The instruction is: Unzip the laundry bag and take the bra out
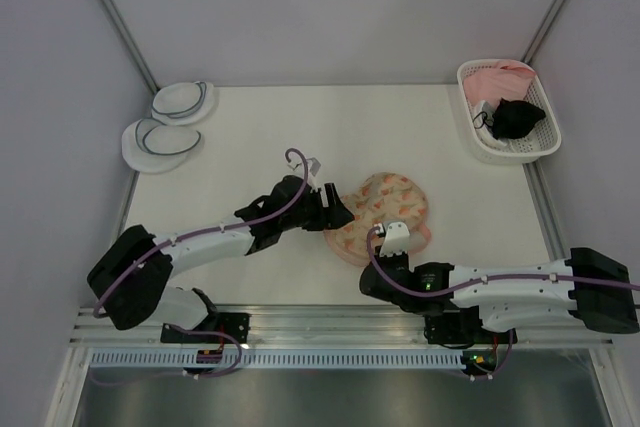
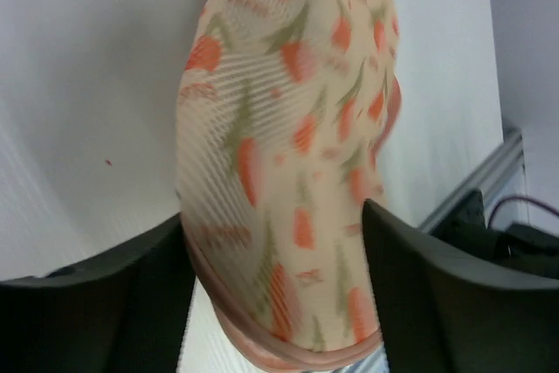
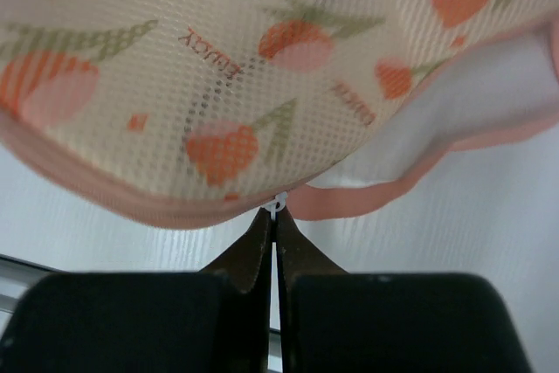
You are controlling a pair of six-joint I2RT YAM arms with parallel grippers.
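There, the right gripper (image 3: 275, 216) has the tiny white zip pull (image 3: 279, 204) pinched tight at the near rim of the cream, orange-flowered, pink-trimmed padded laundry bag (image 1: 385, 215) lying mid-table just beyond it, while the left gripper (image 1: 338, 214) is open around the bag's left lobe.

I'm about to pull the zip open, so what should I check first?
1. Right gripper shut on the zip pull: ok, closed right on it.
2. Left gripper bracing the laundry bag: not ok, its fingers are open around a lobe.
3. Zip state along its length: cannot tell, only the pull shows.
4. Bra in sight: not ok, none visible outside the bag.
5. Pull path free: ok, basket and white pouches sit far off at the back.
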